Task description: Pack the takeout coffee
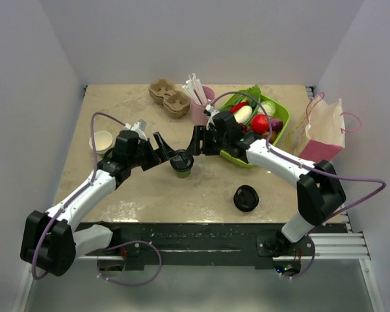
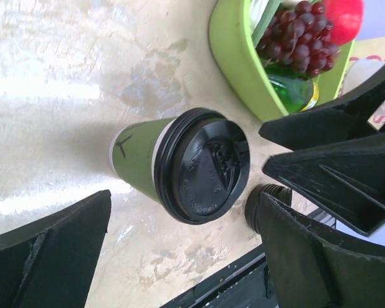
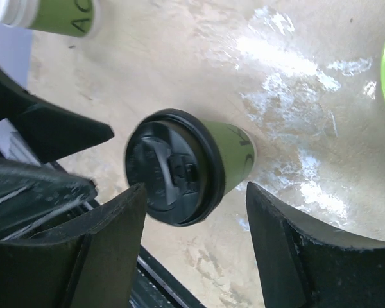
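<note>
Now, from your left across to your right:

- A lidless green cup (image 1: 101, 140) stands near the left edge of the table (image 1: 149, 195), well apart from everything else.
- Your left gripper (image 1: 168, 150) has its jaws spread and holds nothing. It sits just left of the coffee. In its wrist view the cup lies ahead of the gap, and neither finger (image 2: 51, 256) touches it.
- A cardboard cup carrier (image 1: 169, 97) lies at the far edge.
- The takeout coffee (image 1: 181, 162) stands upright at mid-table with its black lid on, between your two grippers.
- Your right gripper (image 1: 198, 147) is also spread and empty, just right of the coffee and behind it. In its wrist view one finger (image 3: 109, 250) comes close to the lid's rim; you cannot tell from this whether it touches.
- A pink cup of straws (image 1: 200, 107) stands behind that gripper.
- A stack of black lids stands near the front edge.
- A green tray (image 1: 237, 159) holds grapes and other produce.
- The pink bag (image 1: 325, 133) stands at the right edge, well apart from the coffee.
</note>
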